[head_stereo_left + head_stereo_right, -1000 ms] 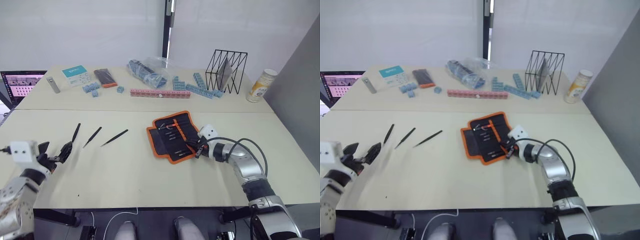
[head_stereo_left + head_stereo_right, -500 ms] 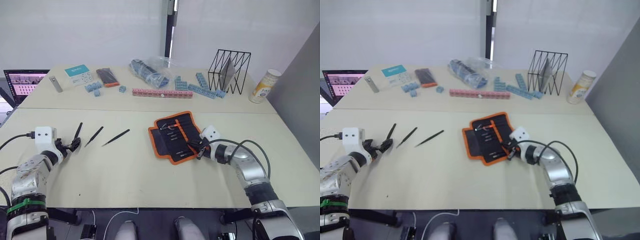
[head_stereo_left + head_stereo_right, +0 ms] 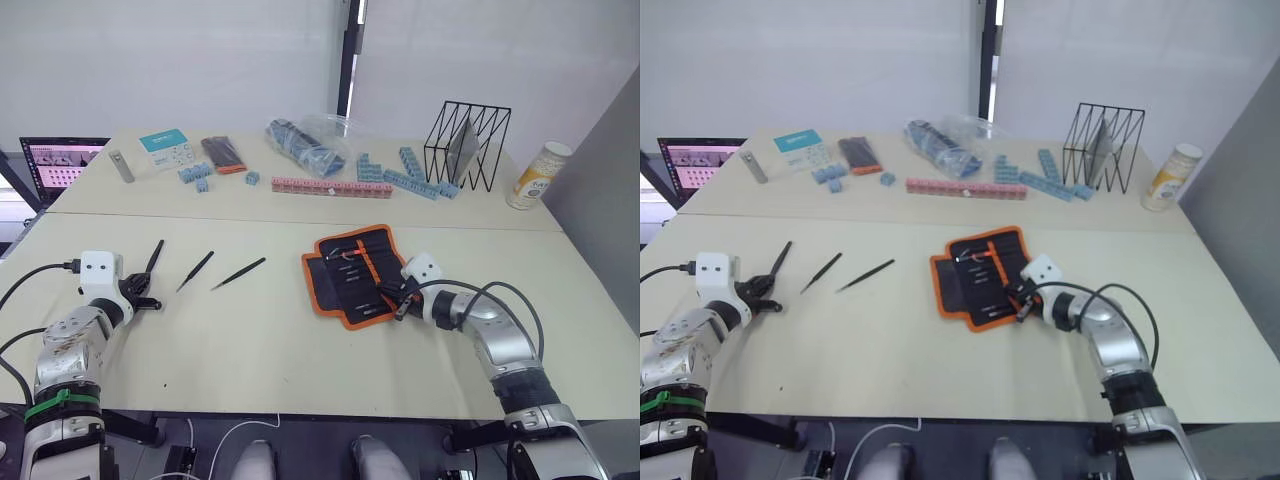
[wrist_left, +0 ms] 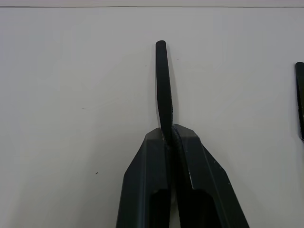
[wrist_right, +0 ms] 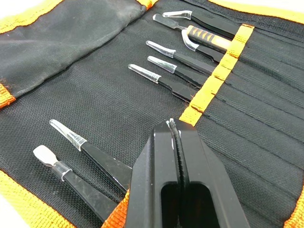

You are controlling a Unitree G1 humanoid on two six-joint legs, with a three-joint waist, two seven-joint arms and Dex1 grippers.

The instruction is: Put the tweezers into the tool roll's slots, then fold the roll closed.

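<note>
The tweezers [image 3: 238, 273] lie on the counter [image 3: 260, 330], three at the robot's left; the left tool [image 4: 169, 135] is clamped on the leftmost one [image 4: 163, 85]. The tool roll [image 3: 352, 272] lies open mid-counter, slots [image 5: 266, 118] showing, the right tool [image 5: 175, 130] pressed together over it.

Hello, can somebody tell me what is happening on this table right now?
The left gripper is shut on one tweezer lying on the table. Two more tweezers lie loose beside it. The right gripper, shut, sits over the open tool roll, where several tools already rest in the slots.
</note>
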